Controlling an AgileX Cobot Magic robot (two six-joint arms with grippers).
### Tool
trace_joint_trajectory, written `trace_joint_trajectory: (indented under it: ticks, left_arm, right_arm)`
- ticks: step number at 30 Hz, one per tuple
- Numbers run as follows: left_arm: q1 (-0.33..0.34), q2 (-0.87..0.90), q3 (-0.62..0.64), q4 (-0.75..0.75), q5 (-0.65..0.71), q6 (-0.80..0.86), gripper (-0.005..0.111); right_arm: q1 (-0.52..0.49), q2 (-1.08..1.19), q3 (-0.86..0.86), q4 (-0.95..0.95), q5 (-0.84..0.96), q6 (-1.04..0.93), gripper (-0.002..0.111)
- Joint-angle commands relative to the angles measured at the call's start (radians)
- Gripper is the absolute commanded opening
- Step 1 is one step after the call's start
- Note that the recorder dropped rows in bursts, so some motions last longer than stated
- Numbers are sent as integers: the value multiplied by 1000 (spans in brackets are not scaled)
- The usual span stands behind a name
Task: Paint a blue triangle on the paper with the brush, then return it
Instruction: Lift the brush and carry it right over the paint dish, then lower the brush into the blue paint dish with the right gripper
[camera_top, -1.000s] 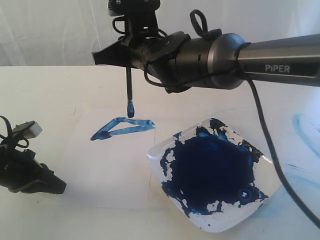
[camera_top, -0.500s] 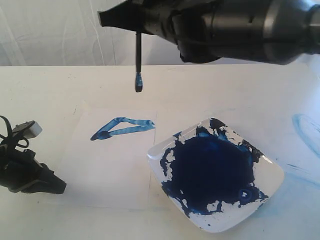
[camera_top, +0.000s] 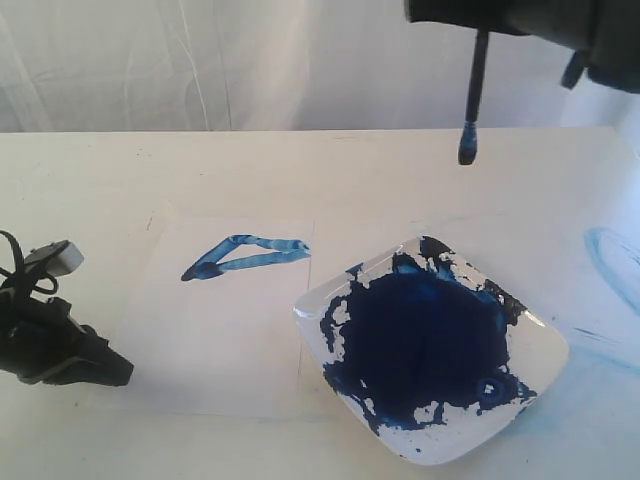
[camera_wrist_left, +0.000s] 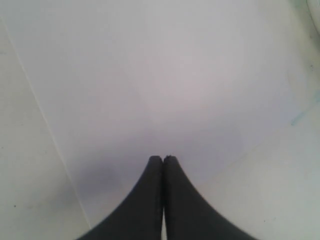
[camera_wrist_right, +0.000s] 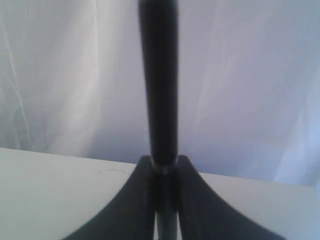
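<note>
Right arm no longer over paper (camera_top: 220, 340) like second ago; now up high, toward far right corner of table (camera_top: 100, 170). Right claw (camera_wrist_right: 163, 167) clenched on brush (camera_top: 475, 90). Brush hangs straight down, blue tip in air, touching nothing. Blue triangle (camera_top: 245, 255) same spot, near paper's far edge. Left claw (camera_wrist_left: 163, 160) pinched shut, tips together, low by paper's left edge, same as before. Plate (camera_top: 540, 350) of blue paint by table's near edge, corner at paper's right edge. Wide bare table along far edge.

Thin matt white paper (camera_top: 220, 340), blue triangle (camera_top: 245, 253) of uneven streaky paint toward 12 o'clock on it, glossy white plate (camera_top: 545, 345) under wet-looking dark blue paint, smooth black brush (camera_top: 474, 90) handle, matt black left gripper (camera_wrist_left: 163, 159), soft white cloth backdrop (camera_top: 150, 60).
</note>
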Motion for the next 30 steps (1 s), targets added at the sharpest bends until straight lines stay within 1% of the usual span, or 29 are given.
trace_joint_trajectory:
  ticks: [1, 2, 3, 4, 5, 6, 7, 9, 10, 12, 14, 15, 17, 19, 22, 30]
  left_arm:
    - [-6, -2, -1, -42, 19, 3, 0]
    - [-6, -2, -1, -42, 19, 3, 0]
    - [-6, -2, -1, -42, 19, 3, 0]
    - [-6, -4, -1, -42, 19, 3, 0]
    - [-6, -4, -1, -44, 21, 3, 0]
    - [-6, -4, -3, -46, 23, 3, 0]
    - [-6, -4, -5, -46, 25, 3, 0]
    - [-6, -4, -11, -48, 36, 3, 0]
    - [-6, -4, -11, -48, 36, 3, 0]
    - [-6, -4, -11, -48, 36, 3, 0]
    - [-6, -4, -11, -48, 36, 3, 0]
    - [-6, -4, -11, -48, 36, 3, 0]
    - [-6, -4, -11, -48, 34, 3, 0]
    - [-6, -4, -11, -48, 34, 3, 0]
    - [-6, -4, -11, -48, 40, 4, 0]
    - [-6, -4, -11, -48, 40, 4, 0]
  right_arm:
    - [-81, -60, 45, 58, 104, -74, 0]
    - [-122, -71, 58, 100, 178, -100, 0]
    - [-145, -73, 62, 100, 219, -108, 0]
    - [-193, -73, 62, 100, 312, -118, 0]
    - [-212, -73, 62, 100, 362, -118, 0]
    - [-237, -73, 62, 100, 412, -103, 0]
    - [-285, -73, 62, 100, 489, -46, 0]
    - [-401, -63, 62, 99, 668, 119, 0]
    - [-431, -57, 60, 39, 725, 187, 0]
    - [-513, -22, 37, -169, 891, 442, 0]
    - [-618, 51, -27, -447, 1074, 774, 0]
    - [-639, 71, -38, -485, 1117, 848, 0]
    - [-686, 123, -53, -508, 1205, 914, 0]
    - [-714, 175, -56, -447, 1295, 917, 0]
    - [-719, 266, -56, -376, 1404, 917, 0]
    - [-722, 457, -56, -378, 1455, 944, 0]
